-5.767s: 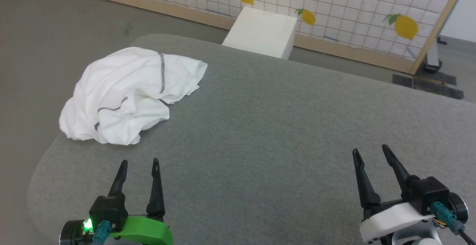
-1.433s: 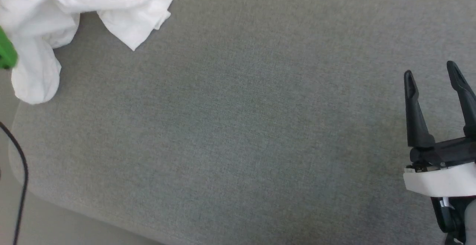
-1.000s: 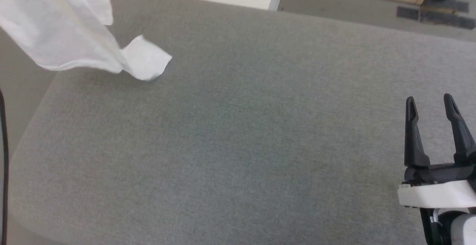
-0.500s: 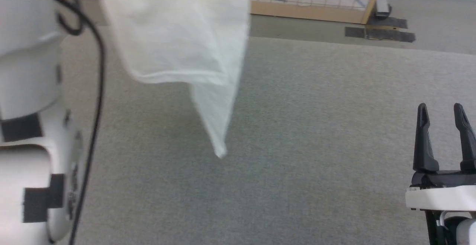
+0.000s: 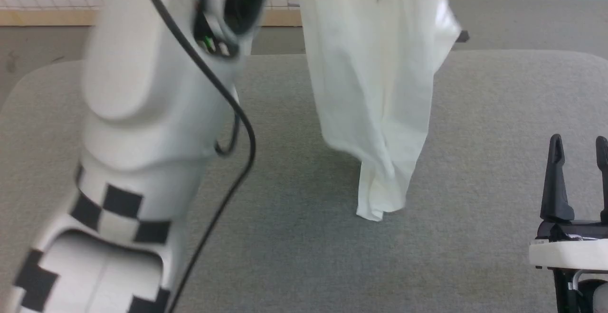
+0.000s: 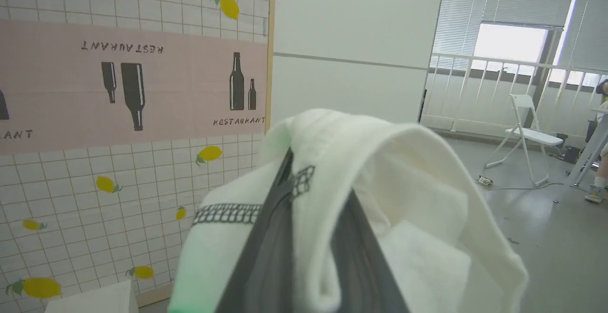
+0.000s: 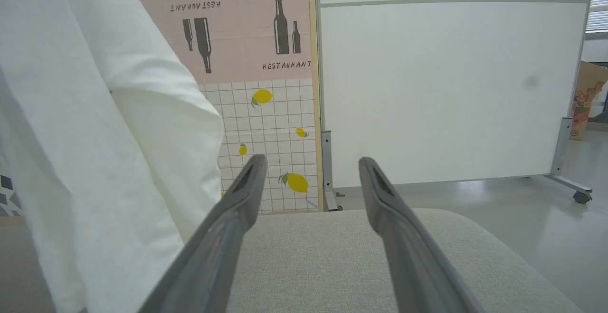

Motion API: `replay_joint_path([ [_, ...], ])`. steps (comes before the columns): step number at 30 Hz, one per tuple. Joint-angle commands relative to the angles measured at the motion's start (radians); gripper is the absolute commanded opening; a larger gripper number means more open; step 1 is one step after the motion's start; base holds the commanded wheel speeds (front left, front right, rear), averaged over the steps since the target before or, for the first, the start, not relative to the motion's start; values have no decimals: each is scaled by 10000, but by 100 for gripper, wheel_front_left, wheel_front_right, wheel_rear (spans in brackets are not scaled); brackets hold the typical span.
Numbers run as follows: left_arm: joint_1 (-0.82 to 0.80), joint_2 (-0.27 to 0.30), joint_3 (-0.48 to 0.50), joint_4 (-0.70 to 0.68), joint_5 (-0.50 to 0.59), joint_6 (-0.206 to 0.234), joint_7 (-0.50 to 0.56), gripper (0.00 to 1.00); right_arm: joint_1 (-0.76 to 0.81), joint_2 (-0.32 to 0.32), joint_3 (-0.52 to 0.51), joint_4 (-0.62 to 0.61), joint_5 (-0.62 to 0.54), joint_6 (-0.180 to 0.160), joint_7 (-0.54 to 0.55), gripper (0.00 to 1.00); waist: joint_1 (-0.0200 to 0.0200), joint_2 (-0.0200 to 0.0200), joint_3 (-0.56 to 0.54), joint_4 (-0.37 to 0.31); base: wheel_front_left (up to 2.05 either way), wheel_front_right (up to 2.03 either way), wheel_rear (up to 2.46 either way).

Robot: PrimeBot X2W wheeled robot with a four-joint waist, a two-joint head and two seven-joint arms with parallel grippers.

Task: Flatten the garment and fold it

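Note:
The garment (image 5: 380,90), a thin white shirt, hangs bunched from the top of the head view over the middle of the grey padded table (image 5: 494,113). Its lowest tip reaches down to the table surface. My left gripper (image 6: 317,180) is shut on a fold of the garment (image 6: 403,170), which drapes over both fingers; a dark stitched seam (image 6: 228,213) runs beside them. My raised left arm (image 5: 142,90) fills the left foreground. My right gripper (image 5: 577,147) stands open and empty at the lower right, just right of the hanging garment (image 7: 95,161); its fingers (image 7: 312,161) are spread.
A lemon-patterned tiled partition (image 6: 142,184) and a white panel (image 7: 451,90) stand beyond the table. A white box (image 6: 90,298) sits by the partition. A folding chair (image 6: 522,137) and a person's leg (image 6: 599,180) are far off at the right.
My left arm has lifted the garment off the table's left end and carried it up and toward the middle. The head camera has also shifted. My right gripper stays open.

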Motion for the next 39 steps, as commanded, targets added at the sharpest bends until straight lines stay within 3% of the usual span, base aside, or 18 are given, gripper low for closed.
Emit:
replay_joint_path([
  [1,600,-49,-113,33,-103,100,-97,0,54,4,25,26,70,-17,-89,100,1,-1,174,-237,0,0,0],
  [12,4773,1039,-1490,1310,354,-252,-326,0,-145,4,310,67,33,-17,-56,100,1,-1,862,-650,0,0,0],
  [17,5873,1110,-1953,2256,605,-283,-837,0,-215,5,441,149,-3,-17,-14,100,1,-1,1048,-611,0,0,0],
  [18,6015,1036,-2025,2422,631,-294,-1010,9,-231,5,452,167,-14,-17,-4,100,1,-1,1063,-579,0,0,0],
  [19,6085,959,-2072,2513,641,-330,-1173,42,-239,5,447,178,-27,-17,4,100,1,-1,1064,-537,0,0,0],
  [20,6145,841,-2066,2588,612,-354,-1427,100,-245,5,436,191,-49,-17,18,100,1,-1,1044,-480,0,0,0],
  [27,6256,716,-1687,1947,507,-498,-3071,100,-119,5,399,253,-162,-17,118,100,1,-1,558,-181,0,0,0],
  [30,6676,978,-1182,1107,326,-252,-3627,100,28,5,431,294,-141,-17,154,100,1,-1,272,-102,0,0,0],
  [35,7942,1770,-177,-764,424,562,-4752,100,252,5,449,278,-89,-17,190,100,1,-1,13,-56,0,0,0],
  [39,9479,2206,431,-2355,517,838,-5973,100,390,5,464,239,-50,-17,178,100,1,-1,-36,-128,0,0,0],
])
